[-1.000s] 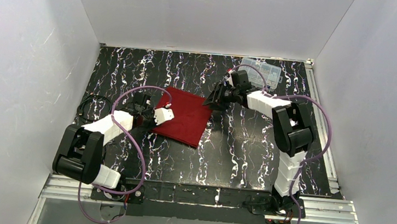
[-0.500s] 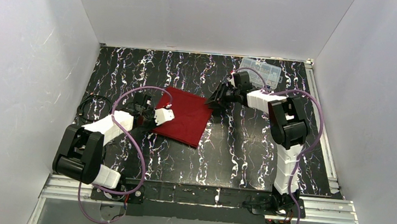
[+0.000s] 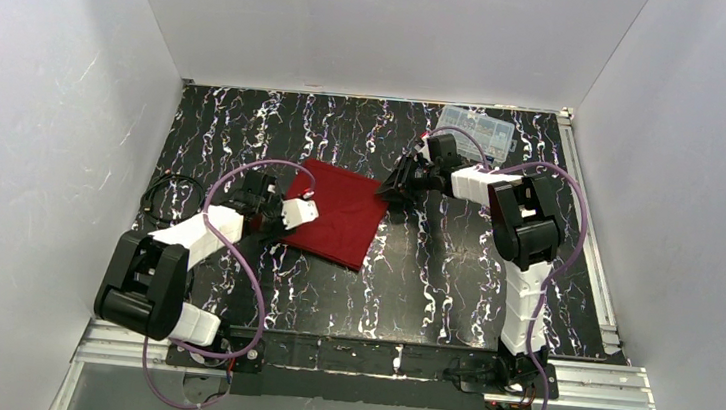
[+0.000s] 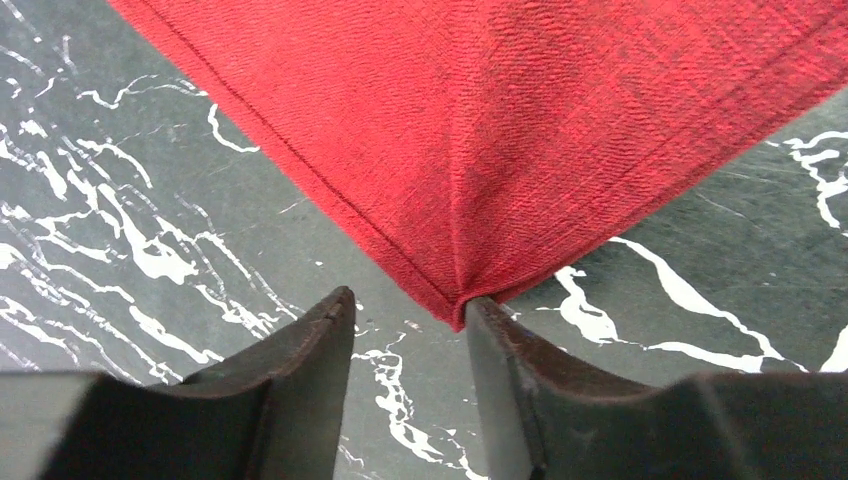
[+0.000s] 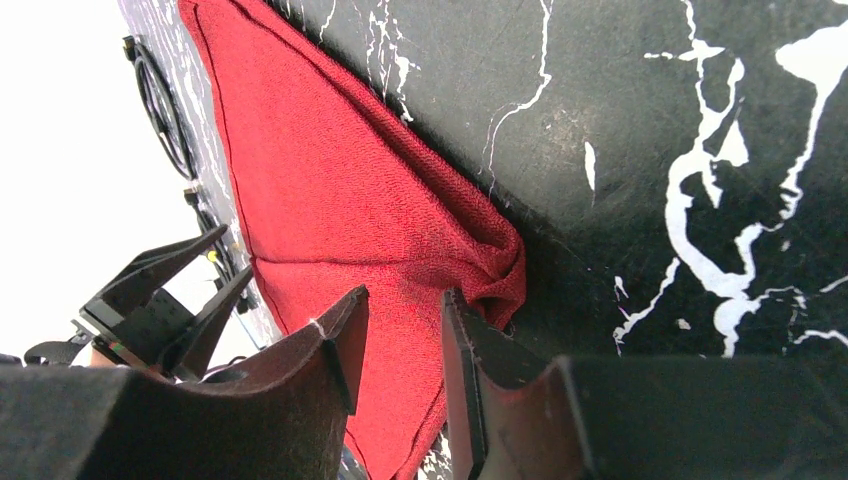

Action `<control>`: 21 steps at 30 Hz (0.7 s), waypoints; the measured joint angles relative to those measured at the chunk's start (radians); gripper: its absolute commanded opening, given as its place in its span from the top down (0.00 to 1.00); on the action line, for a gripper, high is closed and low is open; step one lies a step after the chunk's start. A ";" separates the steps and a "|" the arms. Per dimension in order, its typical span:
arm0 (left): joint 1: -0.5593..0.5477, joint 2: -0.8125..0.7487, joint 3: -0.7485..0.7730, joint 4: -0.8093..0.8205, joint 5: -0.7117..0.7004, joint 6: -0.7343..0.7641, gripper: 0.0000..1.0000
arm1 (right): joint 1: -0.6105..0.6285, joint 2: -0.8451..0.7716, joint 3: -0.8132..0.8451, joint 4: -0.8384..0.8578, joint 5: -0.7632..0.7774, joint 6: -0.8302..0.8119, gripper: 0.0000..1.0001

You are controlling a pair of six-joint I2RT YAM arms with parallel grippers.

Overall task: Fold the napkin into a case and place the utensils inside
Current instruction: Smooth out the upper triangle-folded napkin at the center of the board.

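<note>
The deep red napkin [image 3: 338,213] lies flat on the black marbled table, spread as one square. My left gripper [image 3: 275,223] is at its left corner. In the left wrist view, the jaws [image 4: 405,310] are open, and the napkin's [image 4: 500,130] corner tip touches the right finger [image 4: 520,370]. My right gripper [image 3: 390,189] is at the napkin's right corner. In the right wrist view, its jaws [image 5: 405,305] are open over the cloth [image 5: 330,190], and the corner is bunched against the right finger [image 5: 470,370]. No utensils and no folded case are in view.
A clear plastic compartment box [image 3: 477,131] sits at the far right of the table. A black cable loop [image 3: 164,196] lies near the left wall. White walls enclose the table on three sides.
The right arm's elbow has swung left and back, and its gripper stays at the napkin's right corner. The left wrist has shifted slightly. The napkin has barely moved.
</note>
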 measured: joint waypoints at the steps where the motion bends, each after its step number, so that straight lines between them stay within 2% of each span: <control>1: 0.000 -0.002 0.000 0.002 -0.003 0.000 0.45 | 0.000 0.000 0.000 0.000 0.000 0.000 0.58; 2: 0.000 -0.004 0.001 0.002 -0.006 -0.001 0.42 | 0.000 0.000 0.000 0.000 0.000 0.000 0.58; 5: 0.002 -0.025 0.009 -0.031 0.001 -0.007 0.42 | 0.000 0.000 0.000 0.002 0.000 0.000 0.58; 6: 0.008 -0.038 0.014 -0.062 0.014 -0.008 0.28 | 0.000 0.000 -0.003 0.005 0.000 0.000 0.58; 7: 0.012 -0.051 0.019 -0.088 0.025 -0.009 0.26 | 0.000 -0.002 -0.006 0.008 0.000 0.000 0.57; 17: 0.091 -0.109 0.115 -0.306 0.193 0.078 0.26 | 0.003 -0.024 -0.023 0.021 0.020 -0.007 0.51; 21: 0.114 -0.122 0.143 -0.370 0.264 0.144 0.28 | 0.017 -0.045 -0.023 -0.011 0.040 -0.026 0.44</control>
